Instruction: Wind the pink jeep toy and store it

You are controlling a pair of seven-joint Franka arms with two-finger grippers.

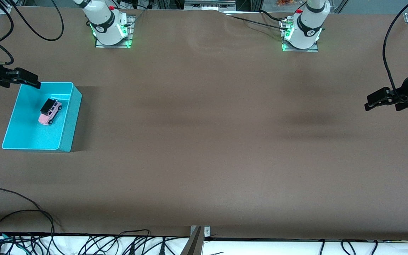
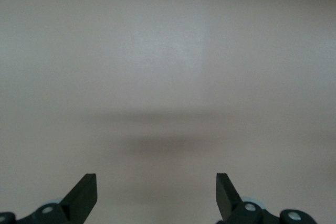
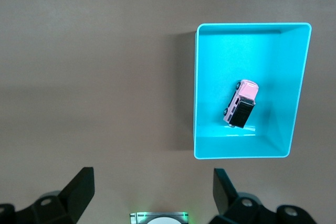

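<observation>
**Q:** Entry, near to far. What lies closest to the front camera?

**A:** Bare brown counter [image 1: 204, 159], nothing on it. Farther up, toward my right arm's end, the turquoise bin [image 1: 67, 117] sits flat on the counter. The pink jeep toy [image 1: 50, 111] lies inside it on the bin floor, upright on its wheels, angled across the bin, in the half nearer my bases.

**Q:** So is the storing step done?

**A:** By my judgement yes: the jeep rests in the bin untouched, nothing gripping it. Whether it was wound I cannot tell from here.

**Q:** Grippers?

**A:** My right gripper [image 1: 27, 78] hangs high over bare counter beside the bin, fingers spread wide, empty. Its wrist camera looks down into the bin off to one side. My left gripper [image 1: 377, 101] is well apart at the other end of the counter, also spread wide and empty, over bare surface only. That arm waits, likely parked clear so it cannot foul the right arm.
</observation>
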